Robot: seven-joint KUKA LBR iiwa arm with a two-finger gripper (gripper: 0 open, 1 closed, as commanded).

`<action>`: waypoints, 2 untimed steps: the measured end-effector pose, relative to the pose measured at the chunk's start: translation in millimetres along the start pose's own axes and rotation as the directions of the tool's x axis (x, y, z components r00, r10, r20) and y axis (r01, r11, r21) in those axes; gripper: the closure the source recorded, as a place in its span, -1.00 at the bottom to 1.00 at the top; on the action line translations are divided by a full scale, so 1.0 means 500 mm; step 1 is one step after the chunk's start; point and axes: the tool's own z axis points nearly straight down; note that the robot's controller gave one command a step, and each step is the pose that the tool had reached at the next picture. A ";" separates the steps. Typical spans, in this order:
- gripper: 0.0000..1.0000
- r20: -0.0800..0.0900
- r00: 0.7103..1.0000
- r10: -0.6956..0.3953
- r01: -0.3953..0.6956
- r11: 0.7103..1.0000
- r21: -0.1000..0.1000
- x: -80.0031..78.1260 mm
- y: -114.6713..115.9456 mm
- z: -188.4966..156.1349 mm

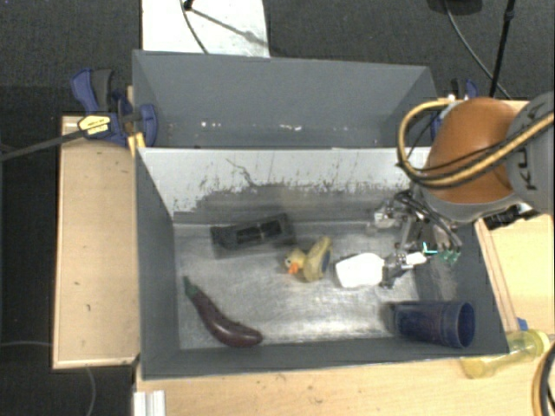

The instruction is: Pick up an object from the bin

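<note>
The grey bin [160,267] is the biggest thing here. A few small things lie on its floor. The arm [468,159], with its round orange cover, comes in from the right and hangs low over the right side of the floor. Near the front right corner, a dark blue cup [434,321] lies on its side. Near the front left, a long purple eggplant [221,317] lies flat. By the back wall is a flat black block [251,232]. A bit right of the middle is a white lump [360,271], and near it on the left is a little yellow duck toy [310,260].

The gripper [392,271] is down at the right edge of the white lump, very close to it or touching it. I cannot tell if the gripper is open or closed, and I cannot see it holding anything.

I think the white lump is the thing to pick, because it is the nearest. To do this well, the gripper should be over the middle of the lump, not its edge, so it likely needs to go a little left. Then it should go straight down, close gently and lift straight up. It should not bump the duck or the blue cup. The lump looks smooth and round, so it may slip if it is pinched near the edge.
</note>
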 end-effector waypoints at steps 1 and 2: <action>-1.00 0.008 1.000 -0.002 0.002 1.000 0.001 -0.004 0.000 -0.009; -1.00 0.012 0.996 -0.092 0.092 0.996 0.002 -0.004 -0.005 0.104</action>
